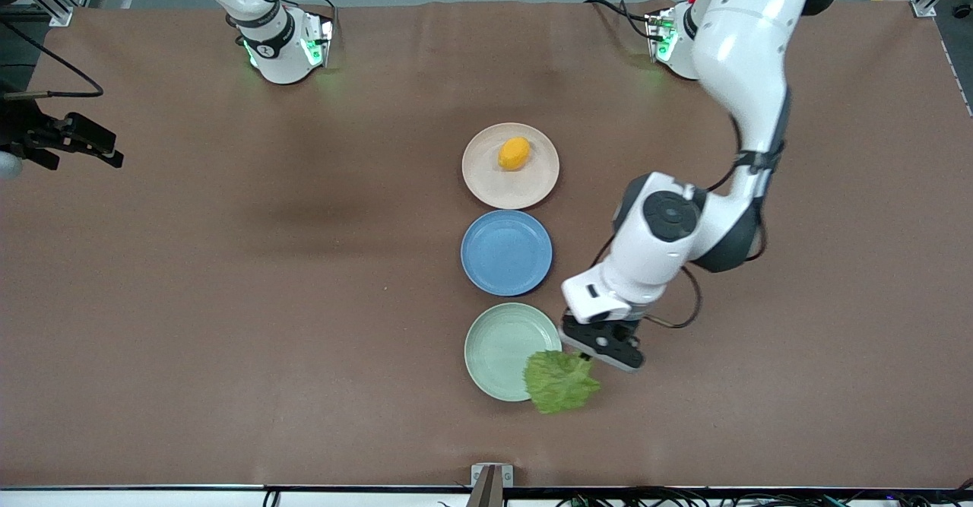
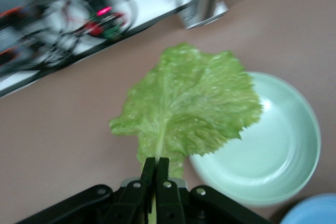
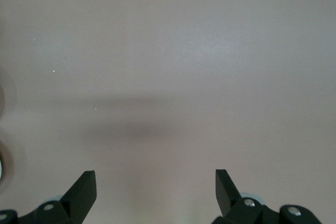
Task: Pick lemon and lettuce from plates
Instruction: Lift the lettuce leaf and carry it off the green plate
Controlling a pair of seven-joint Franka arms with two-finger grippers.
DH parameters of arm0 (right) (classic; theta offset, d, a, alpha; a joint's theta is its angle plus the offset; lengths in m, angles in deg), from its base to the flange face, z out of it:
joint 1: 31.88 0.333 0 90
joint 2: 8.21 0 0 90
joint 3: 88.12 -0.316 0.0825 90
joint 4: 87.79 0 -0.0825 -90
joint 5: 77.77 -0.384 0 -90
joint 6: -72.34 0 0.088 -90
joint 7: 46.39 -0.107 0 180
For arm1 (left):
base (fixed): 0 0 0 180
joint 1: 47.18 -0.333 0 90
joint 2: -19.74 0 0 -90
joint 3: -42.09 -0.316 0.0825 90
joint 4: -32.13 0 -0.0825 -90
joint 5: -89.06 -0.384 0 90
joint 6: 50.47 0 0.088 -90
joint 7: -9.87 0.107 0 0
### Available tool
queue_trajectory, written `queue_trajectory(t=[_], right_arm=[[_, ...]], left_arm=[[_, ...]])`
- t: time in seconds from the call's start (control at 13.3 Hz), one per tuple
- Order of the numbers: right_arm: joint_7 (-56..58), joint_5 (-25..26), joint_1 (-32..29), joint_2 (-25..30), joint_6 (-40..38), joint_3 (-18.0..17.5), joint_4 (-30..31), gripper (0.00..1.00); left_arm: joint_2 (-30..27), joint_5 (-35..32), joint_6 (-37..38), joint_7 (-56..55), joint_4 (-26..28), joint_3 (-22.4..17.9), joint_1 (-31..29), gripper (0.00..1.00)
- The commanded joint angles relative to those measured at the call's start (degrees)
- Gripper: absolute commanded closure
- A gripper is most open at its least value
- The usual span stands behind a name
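Note:
The lemon (image 1: 514,153) lies on the beige-pink plate (image 1: 486,184), the plate nearest the arm bases. My left gripper (image 1: 584,356) is shut on the pale stem of the lettuce (image 1: 561,381), beside the mint green plate (image 1: 490,347). In the left wrist view the gripper (image 2: 156,163) pinches the stem, and the leaf (image 2: 189,103) spreads over the rim of the mint plate (image 2: 283,177) and the table beside it. My right gripper (image 1: 112,156) waits open and empty over bare table at the right arm's end; its wrist view (image 3: 155,182) shows only tablecloth.
A blue plate (image 1: 506,252) sits between the two other plates; its edge shows in the left wrist view (image 2: 315,211). A metal post (image 1: 490,484) stands at the table's near edge. Brown cloth covers the table (image 1: 228,302).

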Motion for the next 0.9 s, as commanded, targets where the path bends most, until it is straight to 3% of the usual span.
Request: queue_trajectory(t=[0.0,0.3,0.45,0.6,0.68,0.83], right_arm=[[0.9,0.47,-0.68,-1.75,-0.2,0.03,-2.71,0.0],[1.16,0.99,-0.07,-4.47,1.21,-0.05,-3.06,0.0],[1.16,6.33,1.68,-7.11,0.95,-0.32,-3.24,0.0],[0.2,10.22,4.32,-7.47,-0.8,-0.41,-3.15,0.0],[-0.94,8.66,4.59,-7.29,-2.64,-0.49,-3.06,0.0],[-15.37,1.9,5.82,-6.68,-3.62,-0.58,-1.93,0.0]], left_arm=[[-8.31,-0.04,9.33,-0.85,7.79,0.02,-3.25,0.96],[-11.05,-2.75,11.74,-0.23,17.2,-0.42,-8.35,0.95],[-11.05,-10.55,11.38,-1.02,20.72,-0.24,-10.64,0.95],[-11.23,-11.11,11.21,-1.2,22.92,0.11,-13.09,0.95],[-11.23,-11.03,11.03,-1.55,23.97,0.02,-13.19,0.95],[-11.23,-11.38,6.67,-1.64,27.82,-0.07,-13.72,0.95]])
